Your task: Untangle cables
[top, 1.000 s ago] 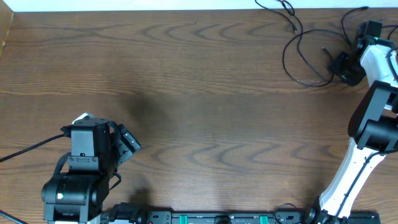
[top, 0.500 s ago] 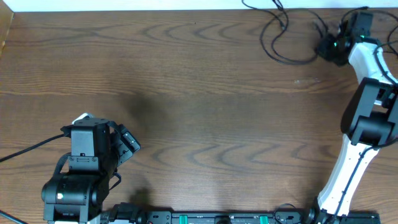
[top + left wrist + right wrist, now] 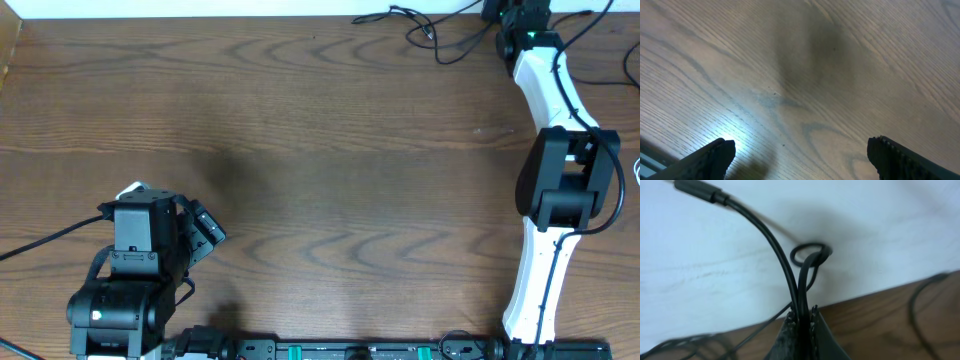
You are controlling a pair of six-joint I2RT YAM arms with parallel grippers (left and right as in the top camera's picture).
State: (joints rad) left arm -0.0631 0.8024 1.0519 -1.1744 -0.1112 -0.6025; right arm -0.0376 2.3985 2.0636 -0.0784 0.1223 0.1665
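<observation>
cables (image 3: pixel 780 256): thin black cords, bunched at the bench's (image 3: pixel 300 150) far right edge, some reaching the white strip (image 3: pixel 880 225) beyond
right pincer (image 3: pixel 802 325): clamped on two black strands side by side
left pincer (image 3: pixel 800 155): wide apart, nothing between, over bare wood, well away from cables
handling: light, limp, probably slick; a pull likely drags neighbours, snags at loops
grip spot: better near a plug end (image 3: pixel 695 189) than mid-loop

right fingers (image 3: pixel 826 339) clamped, left fingers (image 3: pixel 714 156) spread
</observation>
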